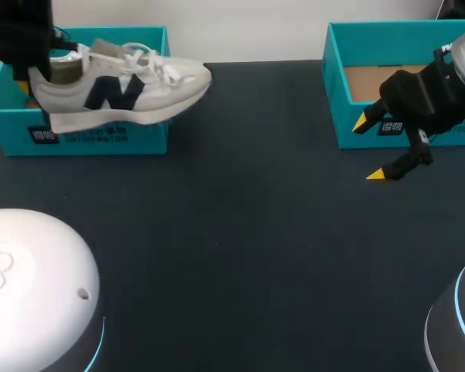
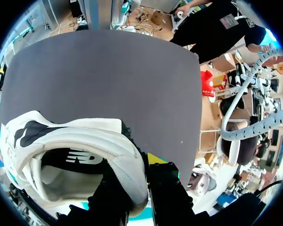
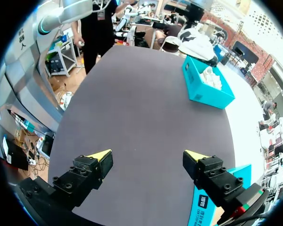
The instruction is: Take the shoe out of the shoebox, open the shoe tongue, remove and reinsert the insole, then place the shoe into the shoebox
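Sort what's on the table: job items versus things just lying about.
Job: shoe; left pincer shut on its heel; teal shoebox under it.
Lying about: second teal box, beside the open right pincer.

The left pincer (image 1: 31, 74) grips the shoe (image 1: 124, 89) by its heel over the shoebox (image 1: 101, 138) — right pincer (image 1: 368, 149) gapes beside a second box (image 1: 337, 93).

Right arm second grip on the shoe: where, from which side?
Probably the toe end of the shoe: it juts free past the shoebox, pointing toward the open right gripper. Come from my right, jaws over upper and sole. The left gripper holds the heel collar.
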Available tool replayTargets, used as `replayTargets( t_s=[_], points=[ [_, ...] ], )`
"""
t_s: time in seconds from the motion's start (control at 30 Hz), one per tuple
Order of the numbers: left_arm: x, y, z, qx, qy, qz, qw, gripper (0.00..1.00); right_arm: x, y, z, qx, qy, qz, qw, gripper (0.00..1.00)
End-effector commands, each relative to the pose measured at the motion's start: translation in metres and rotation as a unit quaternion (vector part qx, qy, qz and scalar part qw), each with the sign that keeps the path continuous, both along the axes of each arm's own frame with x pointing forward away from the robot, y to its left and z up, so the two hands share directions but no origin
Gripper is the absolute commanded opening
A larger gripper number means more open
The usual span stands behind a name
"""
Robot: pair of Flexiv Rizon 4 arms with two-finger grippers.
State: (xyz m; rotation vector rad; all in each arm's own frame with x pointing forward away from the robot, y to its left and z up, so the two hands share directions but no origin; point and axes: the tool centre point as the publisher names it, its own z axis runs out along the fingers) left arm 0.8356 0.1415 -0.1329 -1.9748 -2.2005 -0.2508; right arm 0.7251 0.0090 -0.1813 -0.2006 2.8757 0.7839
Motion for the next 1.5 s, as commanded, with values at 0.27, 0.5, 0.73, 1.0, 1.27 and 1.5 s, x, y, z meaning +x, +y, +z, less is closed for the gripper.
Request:
replayTargets(
  t_s=[0.27, 0.5, 0.73, 1.0, 1.27, 1.5],
  points=[
    [-0.06, -0.061, -0.004, 0.01, -0.059, -0.016, 0.998, 0.0, 0.001, 0.001, -0.001, -0.001, 0.001, 0.0, 1.0, 1.0],
    [-0.094, -0.093, -0.008, 0.005, -0.052, -0.026, 0.998, 0.0, 0.001, 0.001, -0.001, -0.001, 0.001, 0.0, 1.0, 1.0],
    [-0.118, -0.125, -0.016, 0.001, -0.044, -0.041, 0.998, 0.0, 0.001, 0.001, -0.001, -0.001, 0.001, 0.0, 1.0, 1.0],
    [-0.136, -0.156, -0.031, -0.003, -0.034, -0.051, 0.998, 0.0, 0.001, 0.001, -0.001, -0.001, 0.001, 0.0, 1.0, 1.0],
    [-0.149, -0.166, -0.067, -0.003, -0.025, -0.068, 0.997, 0.0, 0.001, 0.001, -0.001, -0.001, 0.001, 0.0, 1.0, 1.0],
    [-0.146, -0.162, -0.112, 0.014, -0.024, -0.066, 0.997, 0.0, 0.001, 0.001, -0.001, -0.001, 0.001, 0.0, 1.0, 1.0]
  ],
)
